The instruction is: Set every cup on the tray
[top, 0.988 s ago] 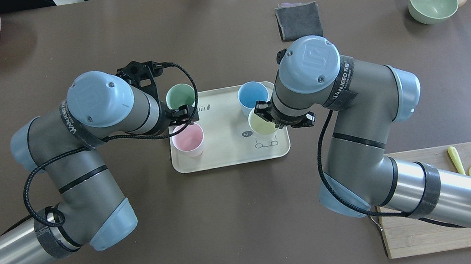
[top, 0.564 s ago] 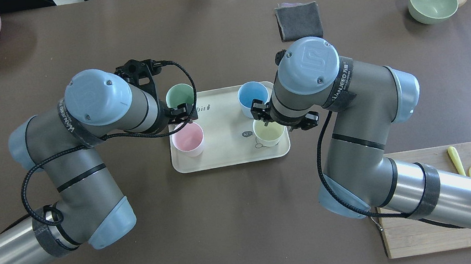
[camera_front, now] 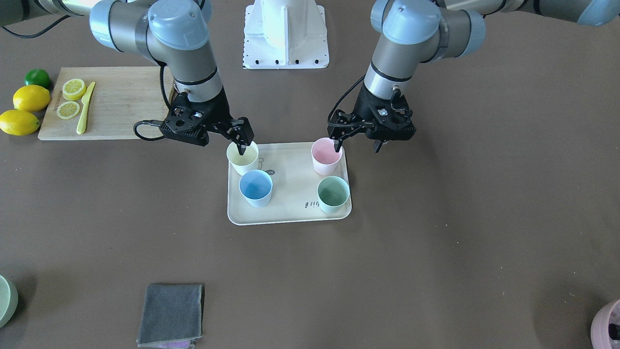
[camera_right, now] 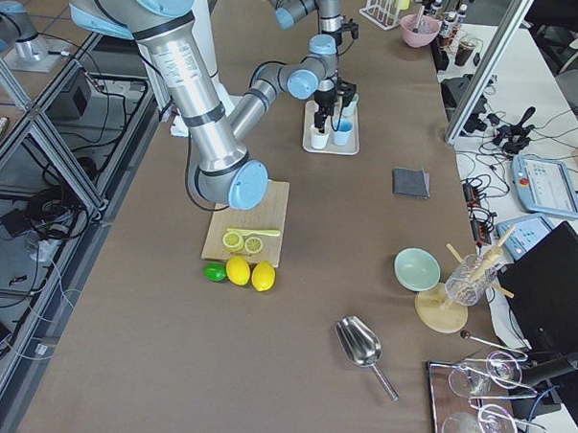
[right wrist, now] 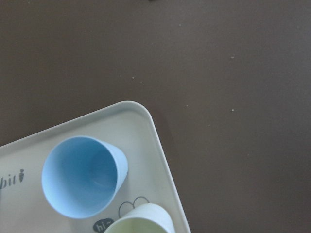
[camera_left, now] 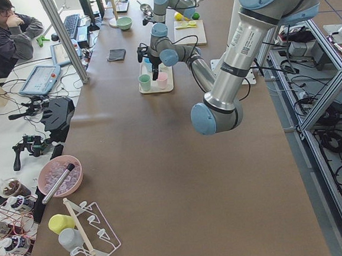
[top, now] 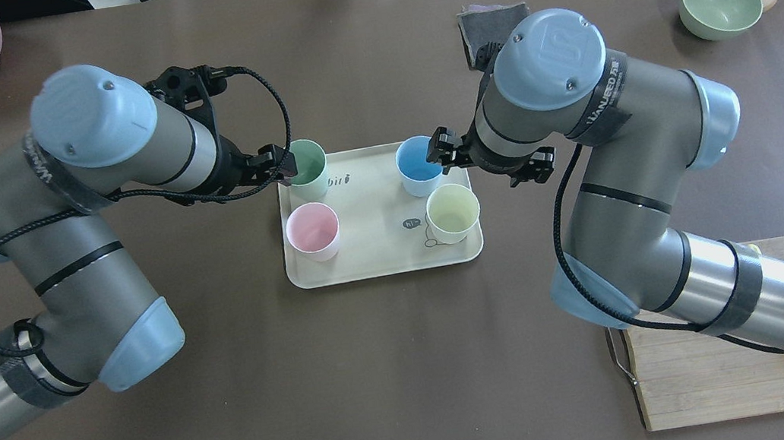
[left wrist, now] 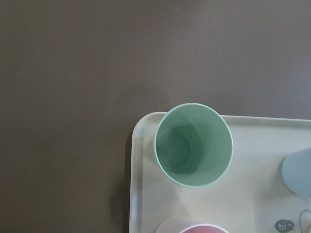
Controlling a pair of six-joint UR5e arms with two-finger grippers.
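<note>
**Left gripper** (camera_front: 358,143): fingers spread wide with nothing between them. It hangs above rim height and touches no cup.

**Right gripper** (camera_front: 220,139): fingers apart as far as the overhead view shows, and empty. It also hangs clear above the cups.

**Status:** four of four cups are counted on the tray, all upright and none in a grip. The placing is judged done. By this reading, the only thing left is for both arms to draw away without clipping a rim.

**Holdings, nearest the fingers first:**
1. Mint green cup (top: 308,170): below and just inward of the left fingers, in a tray corner.
2. Pale pink cup (top: 313,231): near the left fingers, on the robot's side of the green one and apart from it.
3. Light blue cup (top: 419,165): below and just inward of the right fingers.
4. Pale yellow cup (top: 452,211): near the right fingers, on the robot's side of the blue one and close beside it. Whether these two touch cannot be told.

**Look of the cups:** small, handleless and matte, narrowing toward the base, each empty inside.

**Tray** (top: 368,215): lies beneath and between both sets of fingers, flat on the table (top: 398,372). It is cream-beige and rectangular with rounded corners and a raised rim. It carries a line drawing with a "hi" bubble and script lettering, both partly hidden by the cups.
</note>
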